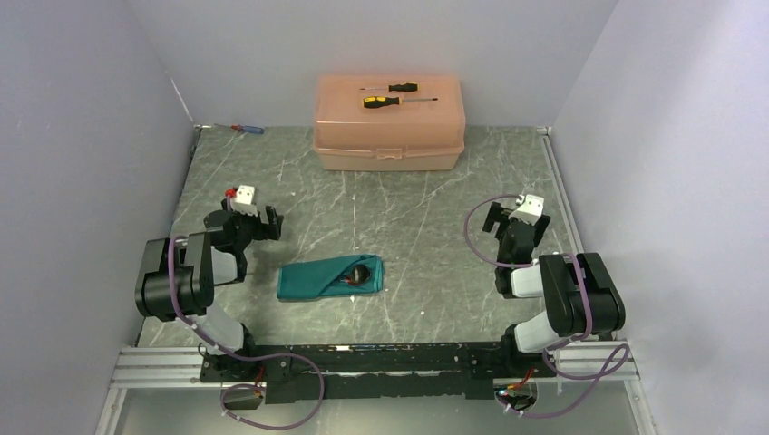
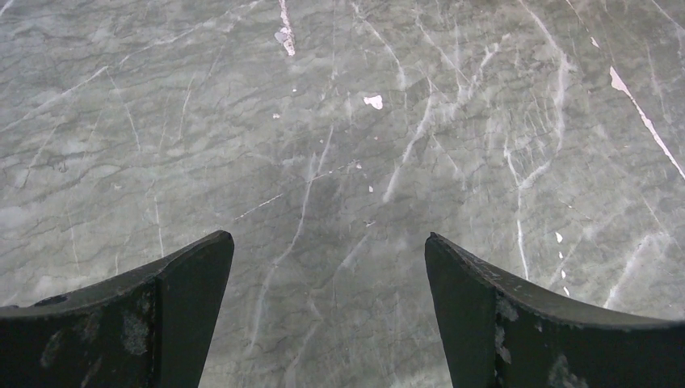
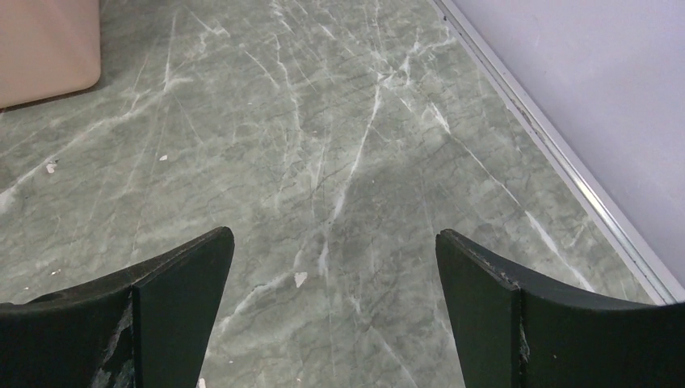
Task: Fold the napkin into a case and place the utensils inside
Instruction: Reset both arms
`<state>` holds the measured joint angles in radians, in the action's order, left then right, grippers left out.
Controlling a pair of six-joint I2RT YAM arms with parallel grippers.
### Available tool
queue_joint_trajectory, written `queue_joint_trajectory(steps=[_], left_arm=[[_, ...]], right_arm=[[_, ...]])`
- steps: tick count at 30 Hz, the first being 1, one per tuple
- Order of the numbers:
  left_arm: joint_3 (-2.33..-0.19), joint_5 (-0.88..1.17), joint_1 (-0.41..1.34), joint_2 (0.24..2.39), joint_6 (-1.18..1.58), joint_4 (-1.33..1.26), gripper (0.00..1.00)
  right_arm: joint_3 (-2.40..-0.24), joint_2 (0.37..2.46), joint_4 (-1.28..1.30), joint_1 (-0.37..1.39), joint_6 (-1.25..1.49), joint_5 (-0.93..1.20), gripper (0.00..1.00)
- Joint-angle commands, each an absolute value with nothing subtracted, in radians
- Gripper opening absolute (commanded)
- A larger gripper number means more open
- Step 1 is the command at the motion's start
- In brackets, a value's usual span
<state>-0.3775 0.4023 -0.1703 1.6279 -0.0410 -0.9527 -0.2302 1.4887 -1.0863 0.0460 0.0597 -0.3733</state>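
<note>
The teal case (image 1: 317, 279) lies flat by the middle of the near edge of the desk (image 1: 426, 227), dark utensils (image 1: 360, 274) poking from its open right end. Left gripper (image 2: 329, 242) and right gripper (image 3: 334, 236) hang spread wide and empty, well apart either side. Likely risk: brushing the loose, slippery cloth could unfold it or let the utensils slide out.

You are working in a robot test cell, a lab set-up rather than a home or kitchen. Plain pale panels (image 1: 82, 136) wall in three sides of a grey marble-patterned table (image 1: 426, 208). The left arm (image 1: 181, 276) and right arm (image 1: 571, 294) are bolted to a metal rail (image 1: 154, 367) at its near edge, with purple cables (image 1: 468, 231) running loose. A peach plastic box (image 1: 390, 131) at the back carries two screwdrivers (image 1: 385, 101).
</note>
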Motion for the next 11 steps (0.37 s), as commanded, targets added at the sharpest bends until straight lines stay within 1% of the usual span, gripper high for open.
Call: queue_joint_trajectory(steps=[1,11], left_arm=[[-0.381,0.411,-0.17,1.635,-0.041,-0.985,0.94],[-0.381,0.413,-0.17,1.631,-0.042,-0.978,0.94]], right_arm=[[-0.243,1.486,-1.14,0.046,0.055,-0.353,1.0],[-0.245,1.484,-1.134,0.043,0.058,-0.346,1.0]])
